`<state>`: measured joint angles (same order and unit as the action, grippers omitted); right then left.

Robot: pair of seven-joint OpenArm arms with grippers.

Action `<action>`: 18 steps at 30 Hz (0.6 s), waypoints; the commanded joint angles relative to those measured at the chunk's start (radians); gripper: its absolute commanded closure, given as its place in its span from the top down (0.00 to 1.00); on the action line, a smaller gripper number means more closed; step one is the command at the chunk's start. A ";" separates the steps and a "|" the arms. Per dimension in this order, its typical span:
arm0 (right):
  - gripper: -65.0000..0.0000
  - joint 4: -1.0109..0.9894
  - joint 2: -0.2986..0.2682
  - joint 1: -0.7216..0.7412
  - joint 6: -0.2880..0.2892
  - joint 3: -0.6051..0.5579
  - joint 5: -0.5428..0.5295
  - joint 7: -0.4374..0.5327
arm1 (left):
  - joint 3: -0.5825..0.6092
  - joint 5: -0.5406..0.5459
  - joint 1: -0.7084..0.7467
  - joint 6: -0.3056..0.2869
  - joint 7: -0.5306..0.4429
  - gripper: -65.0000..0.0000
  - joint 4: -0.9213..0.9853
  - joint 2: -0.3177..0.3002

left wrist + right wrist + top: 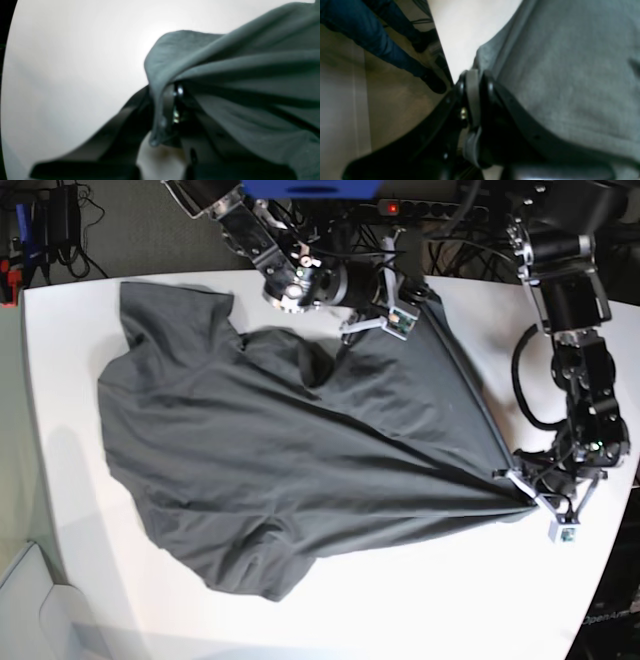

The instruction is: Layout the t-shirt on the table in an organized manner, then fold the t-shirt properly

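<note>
Clearly both clamped on the t-shirt: left gripper near table right edge, right gripper at far edge. Taut between; could slip free or drag bunched cloth.

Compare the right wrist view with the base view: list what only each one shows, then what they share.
Only the right wrist view: a person's legs in blue jeans and dark shoes on the floor beside the table edge.
Only the base view: the whole t-shirt spread crumpled over the table, both arms, and the left gripper pinching one corner.
Both: the right gripper shut on grey shirt fabric, with white table beyond.
</note>
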<state>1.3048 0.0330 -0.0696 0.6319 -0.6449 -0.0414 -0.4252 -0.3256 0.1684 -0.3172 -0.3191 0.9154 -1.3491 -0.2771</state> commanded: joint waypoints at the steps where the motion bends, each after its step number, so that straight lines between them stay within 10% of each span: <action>1: 0.00 0.002 -0.003 -0.005 0.007 -0.005 0.025 -0.057 | -0.002 0.006 -0.030 0.002 -0.037 0.01 -0.017 -0.017; 6: 0.00 0.002 -0.003 -0.005 0.006 -0.005 0.025 -0.057 | 0.082 -0.077 -0.030 0.002 -0.038 0.09 0.075 -0.037; 18: 0.00 0.002 -0.003 -0.006 0.004 -0.002 0.027 -0.057 | 0.093 -0.102 -0.030 0.001 -0.031 0.81 0.027 -0.046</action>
<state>1.3048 0.0330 -0.0704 0.6319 -0.6464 -0.0418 -0.4259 -0.2272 0.0635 -0.3172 -0.3202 0.9070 -1.3022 -0.3065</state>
